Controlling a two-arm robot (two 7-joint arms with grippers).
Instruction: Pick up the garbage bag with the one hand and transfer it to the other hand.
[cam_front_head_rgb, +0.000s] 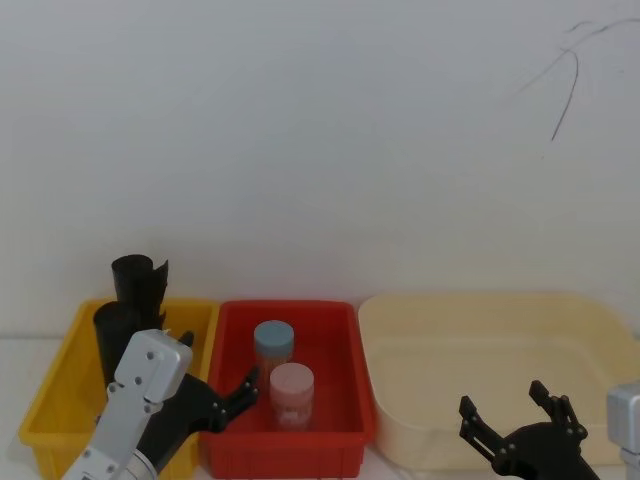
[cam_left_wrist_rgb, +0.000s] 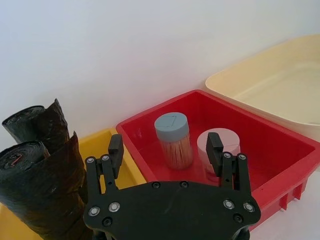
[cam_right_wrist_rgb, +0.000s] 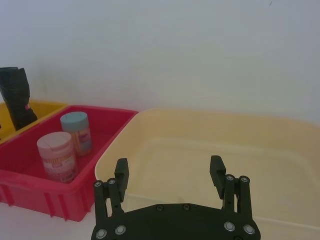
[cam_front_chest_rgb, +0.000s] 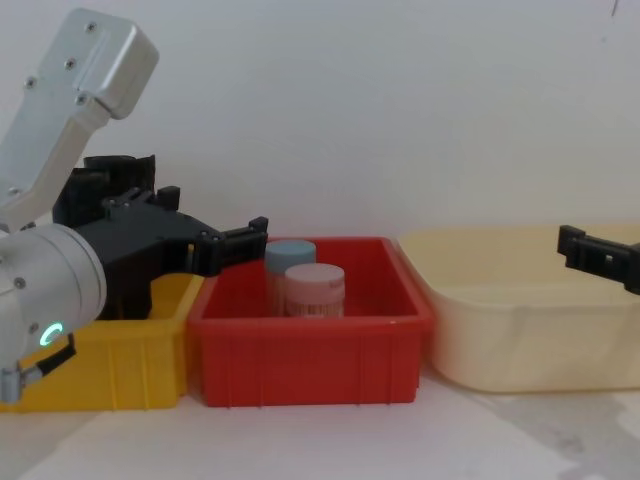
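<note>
The garbage bag (cam_front_head_rgb: 116, 335) is a stubby black crinkled roll standing in the yellow bin (cam_front_head_rgb: 55, 400); in the left wrist view the garbage bag (cam_left_wrist_rgb: 40, 195) is the nearer roll. My left gripper (cam_front_head_rgb: 215, 365), on the arm with the green ring light (cam_front_chest_rgb: 50, 333), hovers open and empty just right of the bag, over the edge between the yellow and red bins. In its own view the left gripper (cam_left_wrist_rgb: 165, 145) has its fingers spread, the bag beside them. My right gripper (cam_front_head_rgb: 503, 400) hangs open and empty at the front of the cream tub (cam_front_head_rgb: 500, 350), also seen as the right gripper (cam_right_wrist_rgb: 169, 164).
A taller black roll (cam_front_head_rgb: 140, 278) with a loose flap stands behind the bag. The red bin (cam_front_head_rgb: 330, 440) holds a blue-lidded jar (cam_front_head_rgb: 273, 345) and a pink-lidded jar (cam_front_head_rgb: 292, 392). A white wall closes the back.
</note>
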